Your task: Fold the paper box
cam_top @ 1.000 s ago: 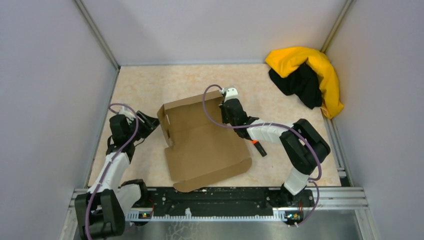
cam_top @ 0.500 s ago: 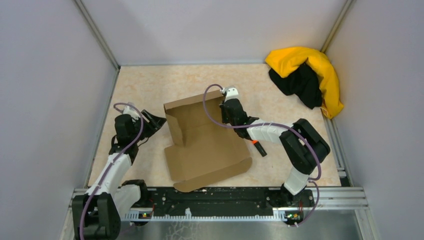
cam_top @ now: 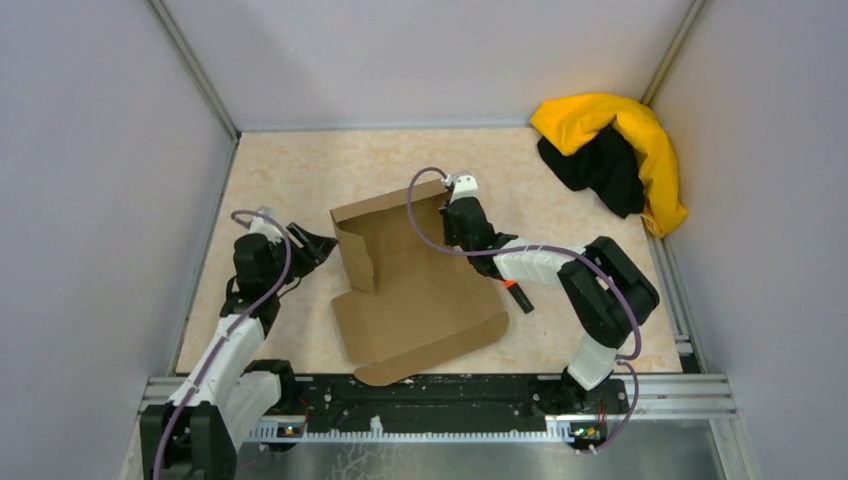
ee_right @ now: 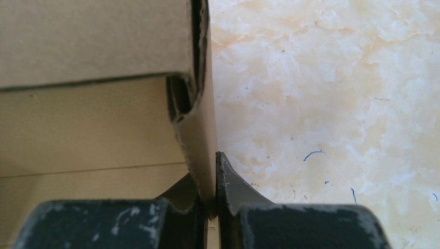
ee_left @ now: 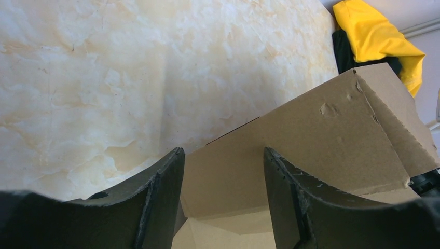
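The paper box [cam_top: 420, 295] is a brown cardboard sheet lying mid-table, its back wall and left side flap standing up. My left gripper [cam_top: 312, 243] sits open just left of that raised flap. In the left wrist view the open left gripper [ee_left: 223, 153] frames the outer face of the box [ee_left: 311, 129], with nothing pinched between the fingers [ee_left: 168, 192]. My right gripper [cam_top: 456, 203] is shut on the box's right side wall near the back corner. The right wrist view shows that gripper [ee_right: 214, 163] clamping the wall's thin edge beside the box's back wall [ee_right: 93, 41].
A yellow-and-black cloth heap [cam_top: 612, 148] lies in the back right corner and shows in the left wrist view as the cloth heap [ee_left: 374, 36]. A small orange-and-black object [cam_top: 516, 293] lies under the right forearm. Grey walls enclose the table; a metal rail [cam_top: 440, 395] runs along the near edge.
My left gripper has moved right toward the box and opened a little wider. The box's left flap has swung from leaning outward to standing further inward. The right gripper has kept its hold.
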`<action>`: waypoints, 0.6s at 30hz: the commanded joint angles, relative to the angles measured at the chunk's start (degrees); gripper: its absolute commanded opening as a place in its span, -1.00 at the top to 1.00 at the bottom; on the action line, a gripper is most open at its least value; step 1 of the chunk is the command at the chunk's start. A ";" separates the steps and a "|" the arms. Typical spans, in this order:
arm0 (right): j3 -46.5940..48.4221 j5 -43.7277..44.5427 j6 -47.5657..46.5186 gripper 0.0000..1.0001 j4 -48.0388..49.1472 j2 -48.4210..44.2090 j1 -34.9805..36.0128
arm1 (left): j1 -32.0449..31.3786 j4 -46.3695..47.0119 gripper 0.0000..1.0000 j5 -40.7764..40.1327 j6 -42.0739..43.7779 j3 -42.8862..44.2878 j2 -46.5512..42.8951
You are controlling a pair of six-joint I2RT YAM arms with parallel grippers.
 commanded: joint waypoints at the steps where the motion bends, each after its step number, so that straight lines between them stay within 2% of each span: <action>1: -0.10 -1.77 2.35 1.00 1.47 1.63 0.02 | -1.32 -0.22 -0.26 1.10 0.41 -1.14 -1.75; 7: 0.13 -1.78 2.51 1.00 1.14 1.85 -0.02 | -1.73 -1.20 -0.20 1.05 0.64 -2.93 -3.93; 13: 0.37 -1.63 2.68 1.00 0.65 1.93 0.08 | -1.82 -3.74 -0.28 0.03 1.73 -3.75 -6.87; 18: 0.63 -1.68 2.86 1.00 0.38 1.91 0.19 | -1.82 -4.20 -0.26 -0.59 2.34 -4.64 -8.38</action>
